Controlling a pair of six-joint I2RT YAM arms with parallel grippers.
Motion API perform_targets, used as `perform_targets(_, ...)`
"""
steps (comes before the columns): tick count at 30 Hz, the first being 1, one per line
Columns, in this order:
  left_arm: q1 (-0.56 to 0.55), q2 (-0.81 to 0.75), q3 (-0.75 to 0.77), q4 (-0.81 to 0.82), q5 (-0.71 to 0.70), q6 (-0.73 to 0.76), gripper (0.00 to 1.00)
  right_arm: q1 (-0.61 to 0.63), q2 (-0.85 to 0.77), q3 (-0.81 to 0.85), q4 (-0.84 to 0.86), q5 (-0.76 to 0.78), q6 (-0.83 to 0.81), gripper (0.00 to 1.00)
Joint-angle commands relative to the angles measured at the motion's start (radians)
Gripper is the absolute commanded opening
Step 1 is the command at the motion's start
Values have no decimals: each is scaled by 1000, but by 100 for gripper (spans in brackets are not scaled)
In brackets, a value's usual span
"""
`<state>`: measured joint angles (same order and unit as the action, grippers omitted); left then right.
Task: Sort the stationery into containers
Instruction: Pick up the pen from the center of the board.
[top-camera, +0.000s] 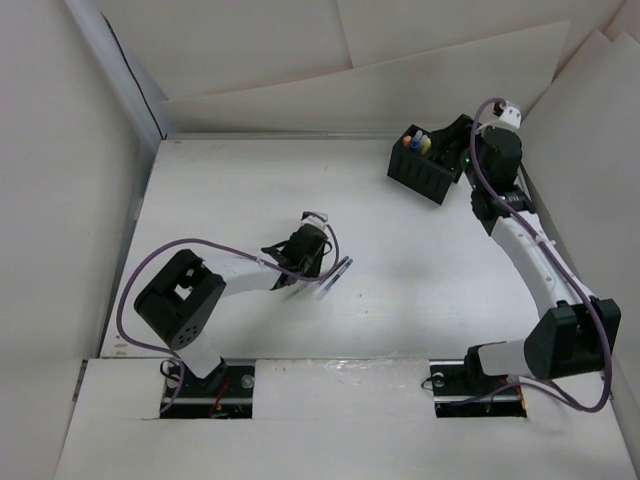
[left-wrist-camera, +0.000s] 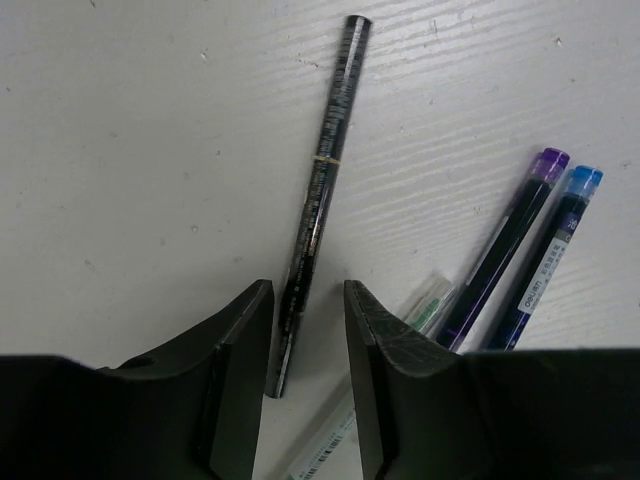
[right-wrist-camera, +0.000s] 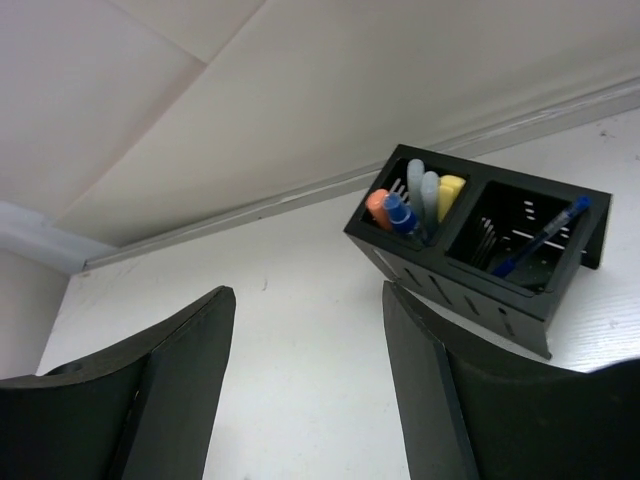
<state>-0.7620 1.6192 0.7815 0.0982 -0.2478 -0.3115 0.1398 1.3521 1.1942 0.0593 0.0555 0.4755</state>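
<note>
Left fingers (left-wrist-camera: 238, 352) straddle 1 black pen (left-wrist-camera: 325, 172), seemingly ungripped.

Left gripper (left-wrist-camera: 308, 300) sits low, jaws narrowly parted; right gripper (right-wrist-camera: 310, 295), reached far forward, gapes wide.

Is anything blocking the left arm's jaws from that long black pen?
Nothing visible does. The long thin black pen lies between the left gripper's jaws; the purple-capped pen and blue-capped pen lie off to one side.
</note>
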Motion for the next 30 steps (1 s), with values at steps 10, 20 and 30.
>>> perform_targets(10,1,36,59,-43,-19,-6,14,162,5,-100,53,-209,28,23)
perform_targets(20,1,-47,68,-43,-61,-24,0,256,151,-113,97,-374,28,62)
perform_targets(30,1,-281,-43,92,91,-46,0,323,252,-113,117,-457,38,87)
